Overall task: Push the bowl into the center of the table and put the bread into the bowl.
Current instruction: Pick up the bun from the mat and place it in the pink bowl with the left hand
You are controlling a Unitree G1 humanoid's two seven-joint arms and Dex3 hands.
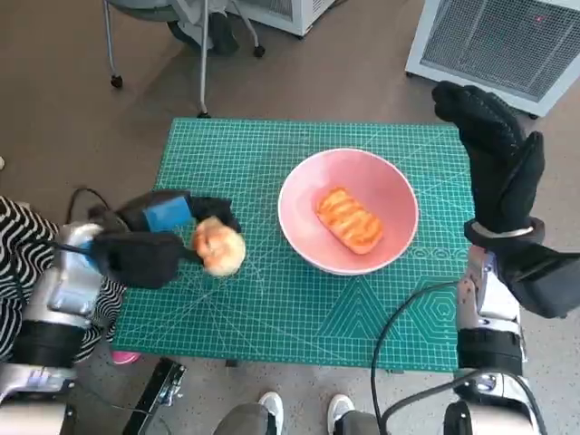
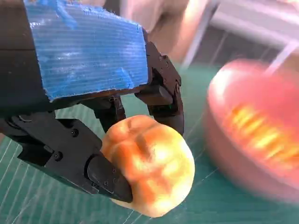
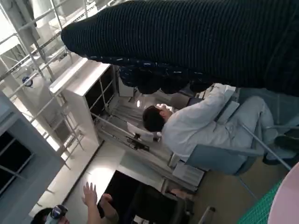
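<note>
While the left hand (image 1: 154, 237) hangs over the left part of the green cutting mat (image 1: 272, 308), it grips a round bread roll (image 1: 218, 246) between its black fingers (image 2: 161, 100) and thumb, the roll sitting at the fingertips on the side toward the bowl. In the left wrist view the roll (image 2: 152, 163) is a pale golden, glossy dome with shallow creases running over its top, pinched from both sides; it is nearly as wide as it is long, so no clear long axis shows. The pink bowl (image 1: 399, 195) stands near the middle of the mat, to the right of the roll and apart from it. It is smooth, round and shallow-walled. Inside it lies an oblong bread (image 1: 349, 219), orange-brown with a ridged crust, its long axis running diagonally from the far left toward the near right. The right hand (image 1: 494, 149), in its knitted black glove, is raised beside the right edge of the mat, holding nothing, fingers loosely spread. The mat carries a fine printed grid.
</note>
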